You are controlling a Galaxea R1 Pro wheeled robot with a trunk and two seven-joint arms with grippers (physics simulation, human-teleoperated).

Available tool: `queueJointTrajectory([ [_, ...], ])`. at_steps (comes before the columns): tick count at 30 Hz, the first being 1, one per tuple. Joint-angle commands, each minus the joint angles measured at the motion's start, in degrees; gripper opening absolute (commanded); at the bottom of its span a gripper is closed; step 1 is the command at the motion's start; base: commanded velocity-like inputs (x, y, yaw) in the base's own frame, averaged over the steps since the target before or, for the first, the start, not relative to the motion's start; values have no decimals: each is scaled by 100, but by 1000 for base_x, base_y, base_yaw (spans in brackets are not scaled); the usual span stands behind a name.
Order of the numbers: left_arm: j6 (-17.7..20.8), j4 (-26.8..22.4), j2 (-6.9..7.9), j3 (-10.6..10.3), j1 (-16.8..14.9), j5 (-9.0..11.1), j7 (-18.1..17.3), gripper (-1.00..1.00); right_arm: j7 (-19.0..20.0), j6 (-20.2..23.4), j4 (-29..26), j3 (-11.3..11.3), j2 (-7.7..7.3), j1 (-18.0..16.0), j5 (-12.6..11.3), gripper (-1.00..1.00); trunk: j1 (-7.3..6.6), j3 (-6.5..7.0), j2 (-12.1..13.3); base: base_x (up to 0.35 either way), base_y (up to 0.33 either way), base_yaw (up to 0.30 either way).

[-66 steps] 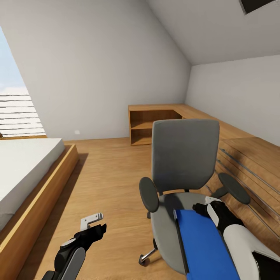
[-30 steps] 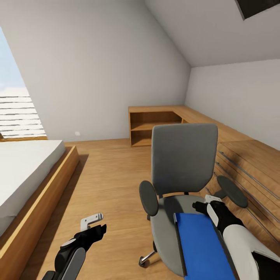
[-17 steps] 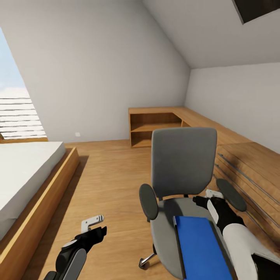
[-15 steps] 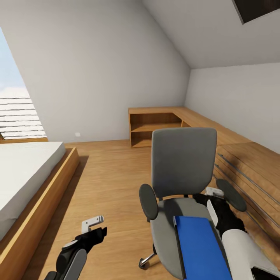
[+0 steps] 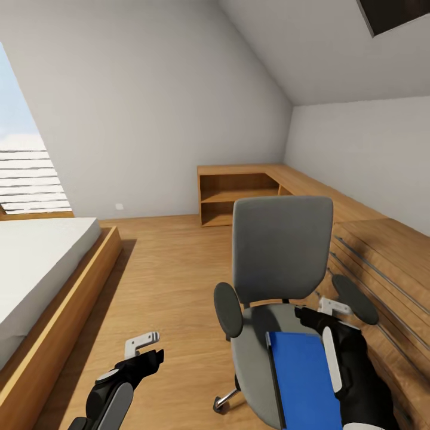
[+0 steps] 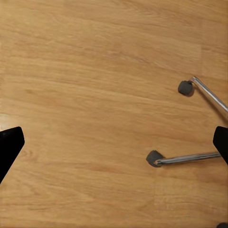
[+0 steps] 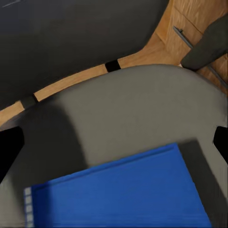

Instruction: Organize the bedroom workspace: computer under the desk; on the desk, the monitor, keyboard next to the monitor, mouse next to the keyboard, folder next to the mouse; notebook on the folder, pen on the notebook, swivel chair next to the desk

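A grey swivel chair stands on the wood floor, its backrest on the far side from me. A blue folder lies flat on its seat. My right gripper hovers open just over the seat, beyond the folder's far right corner and beside the right armrest. The right wrist view looks down on the blue folder, with that gripper's fingers wide apart and nothing between them. My left gripper hangs open over bare floor to the left of the chair, with the chair's castor legs below it.
A low bed with a wooden frame lies along the left. A wooden shelf unit stands at the back wall and joins a long wooden counter with drawers along the right wall, close behind the chair. Open floor lies between bed and chair.
My right gripper has drawn back a little from the chair's right armrest toward the folder's far corner, and its wrist has turned. The left arm, chair and folder have kept still.
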Motion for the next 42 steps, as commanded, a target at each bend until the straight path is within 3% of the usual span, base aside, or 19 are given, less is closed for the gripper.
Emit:
queueJointTrajectory([
  [1, 10, -6, 3, -7, -4, 57, 52, 100, 6, 50, -29, -7, 14, 8, 3, 100, 0, -5, -3, 0, 0, 0],
  [9, 3, -3, 6, 1, -4, 64, 36, 100, -2, 126, -192, -15, 43, 50, -384, 100, 0, -5, -3, 0, 0, 0],
  [14, 2, -11, 13, 14, -4, 73, 31, 100, -2, 126, -207, -43, 52, 52, -419, 100, 0, -4, -3, -43, 25, -38],
  [20, 2, -12, 10, 10, -4, 73, 26, 100, -2, 120, -207, -254, 54, 52, -420, 100, 0, 7, -3, -263, 177, -258],
  [29, 2, -12, 8, 10, -4, 73, 34, 100, 2, 120, -207, -394, 55, 52, -423, 100, 0, 13, -3, -280, 196, -290],
  [40, 2, -12, 7, 10, -4, 77, 23, 100, 6, 113, -207, -431, 60, 52, -442, 100, 0, 14, -3, -191, 251, -181],
  [41, -2, -12, 7, 9, -4, 74, 29, 100, -1, 106, -207, -447, 42, 52, -735, 100, 0, 14, -3, -3, 27, -2],
  [42, -1, -12, 7, 9, -4, 74, 32, 100, -1, 106, -207, -450, 41, 52, -744, 100, 0, 14, -3, -2, 22, -1],
])
